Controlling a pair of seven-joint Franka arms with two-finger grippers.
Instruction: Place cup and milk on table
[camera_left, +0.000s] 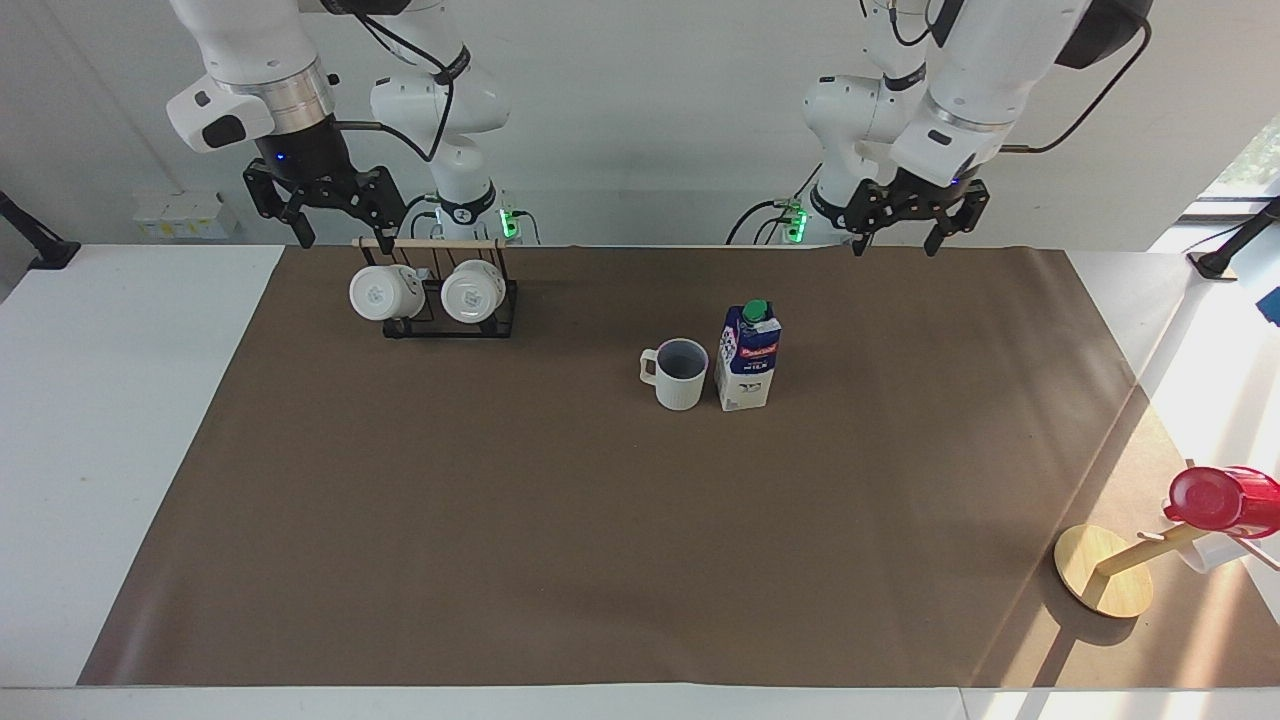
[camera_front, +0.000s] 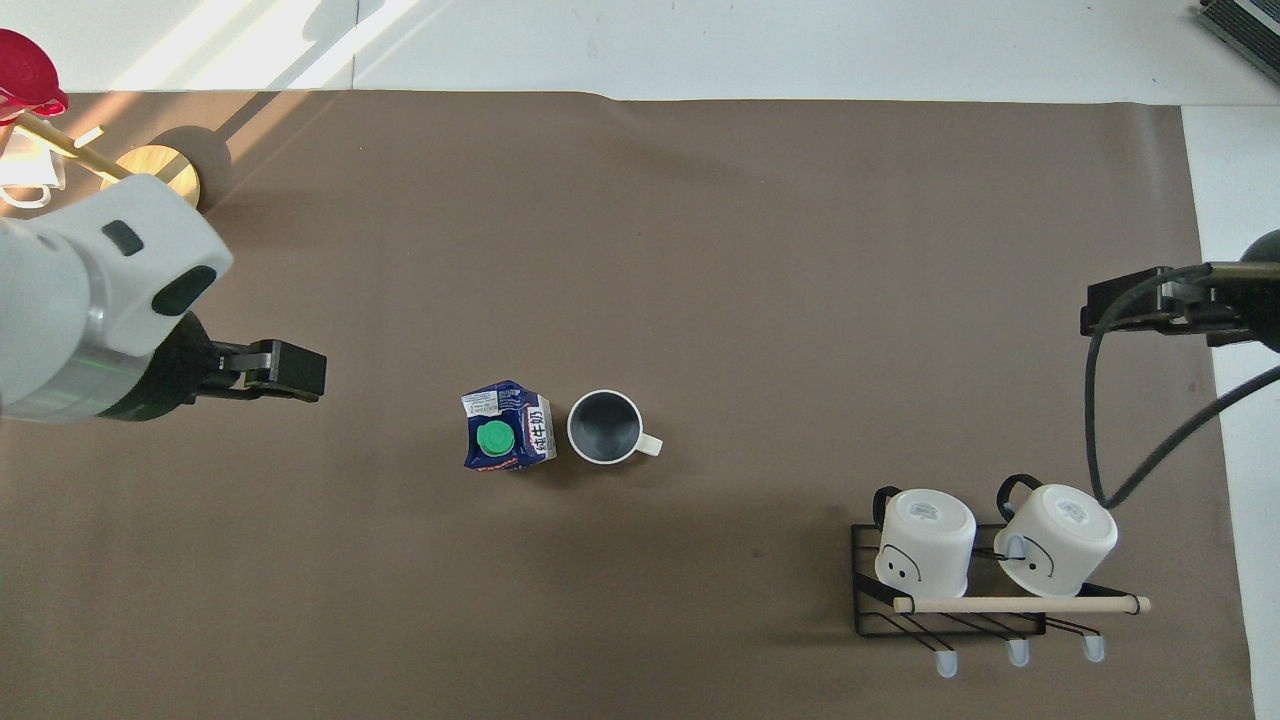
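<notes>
The cup (camera_left: 680, 375), a grey-white mug with a dark inside, stands upright on the brown sheet of the table (camera_left: 600, 520). The milk (camera_left: 748, 358), a blue and white carton with a green cap, stands upright right beside it, toward the left arm's end. Both also show in the overhead view, the cup (camera_front: 604, 427) and the milk (camera_front: 505, 440). My left gripper (camera_left: 893, 250) is open and empty, raised over the sheet toward the left arm's end, well apart from the milk. My right gripper (camera_left: 343, 238) is open and empty, raised to one side of the mug rack.
A black wire rack (camera_left: 440, 322) holding two white mugs stands near the right arm's base. A wooden stand (camera_left: 1100, 575) holding a red cup (camera_left: 1215, 498) sits at the corner toward the left arm's end, farthest from the robots.
</notes>
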